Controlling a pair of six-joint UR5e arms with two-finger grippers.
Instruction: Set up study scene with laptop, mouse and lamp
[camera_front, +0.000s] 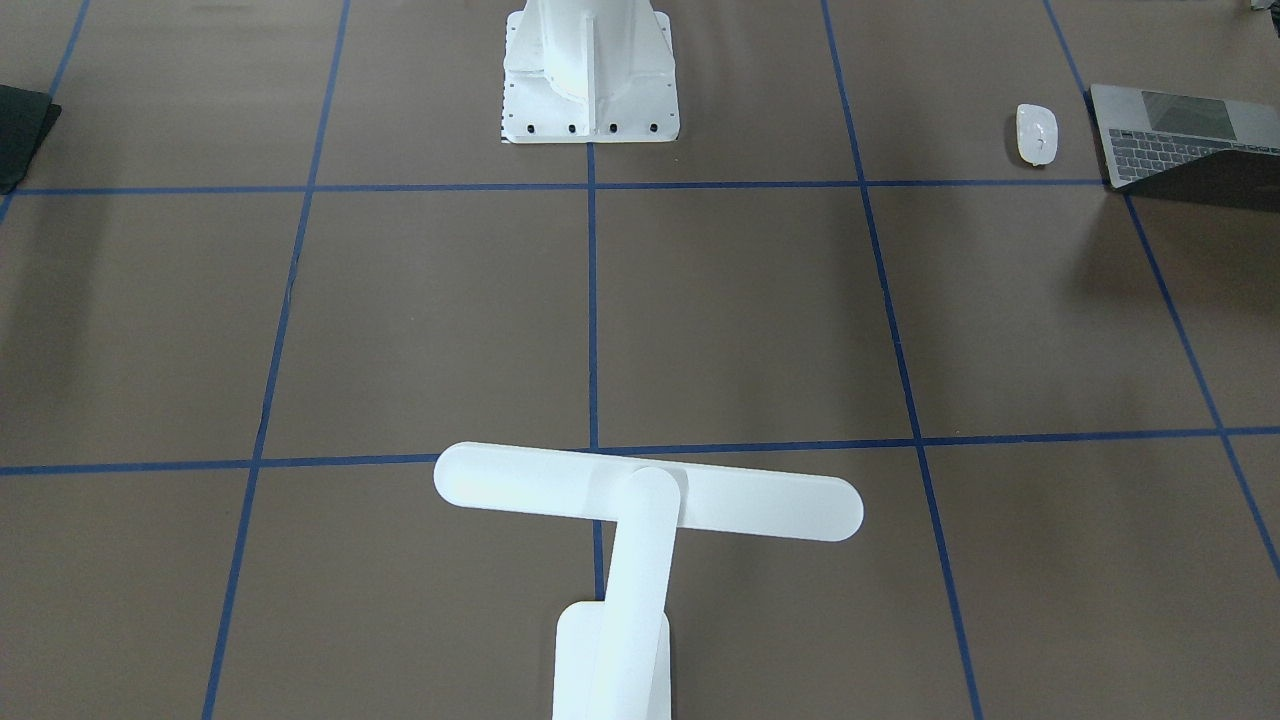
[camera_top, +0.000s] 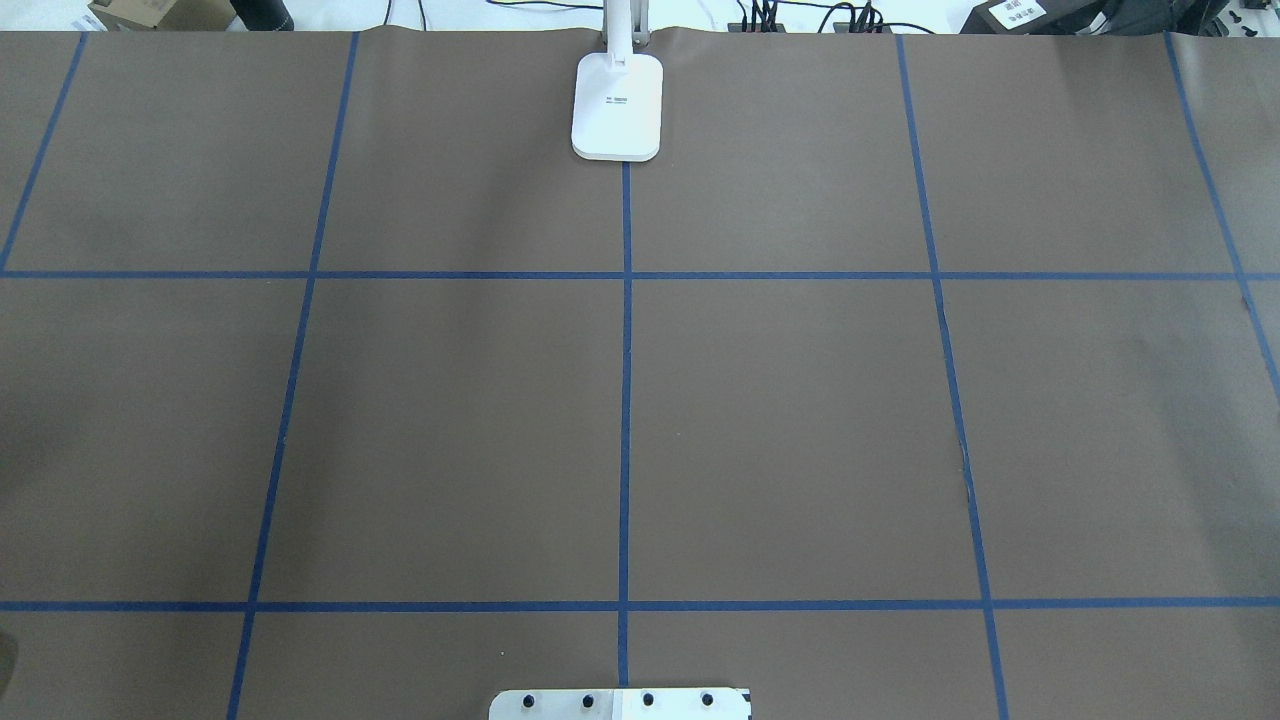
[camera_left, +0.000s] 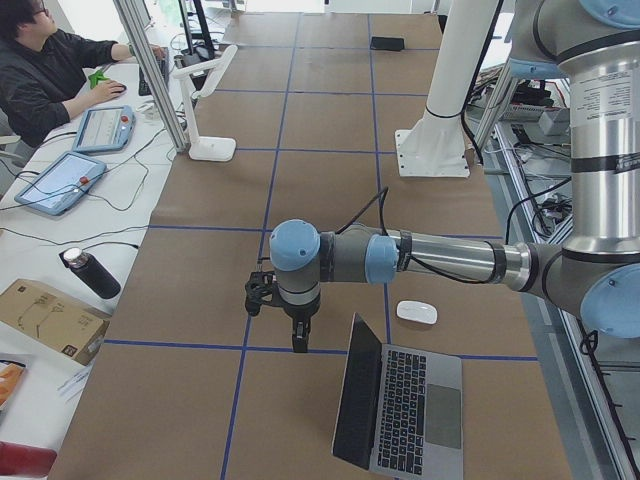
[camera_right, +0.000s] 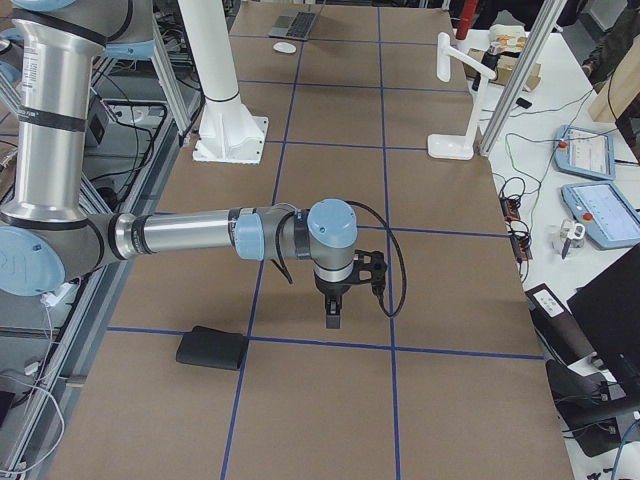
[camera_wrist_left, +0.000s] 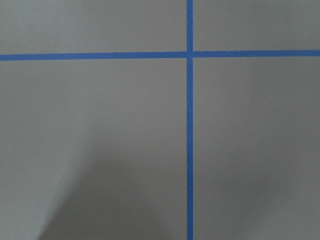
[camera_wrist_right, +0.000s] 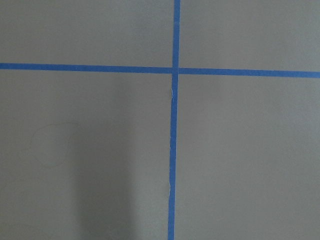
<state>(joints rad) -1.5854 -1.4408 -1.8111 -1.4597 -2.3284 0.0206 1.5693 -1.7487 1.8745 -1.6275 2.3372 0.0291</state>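
Observation:
The dark-grey laptop (camera_left: 400, 405) stands open at the table's end on my left and also shows in the front view (camera_front: 1180, 145). The white mouse (camera_left: 416, 312) lies beside it, toward the table's middle (camera_front: 1037, 133). The white lamp (camera_front: 650, 505) stands upright at the far middle edge, and its base shows in the overhead view (camera_top: 617, 105). My left gripper (camera_left: 299, 340) hangs above the table near the laptop's lid. My right gripper (camera_right: 333, 318) hangs above the table near the black pad. I cannot tell whether either is open or shut. Both wrist views show only brown paper and blue tape.
The white flanged pedestal (camera_front: 590, 70) stands at the robot's side of the table. A flat black pad (camera_right: 212, 348) lies near the end on my right. An operator (camera_left: 50, 60) sits beyond the far edge, with tablets, a bottle (camera_left: 90, 272) and a cardboard box there.

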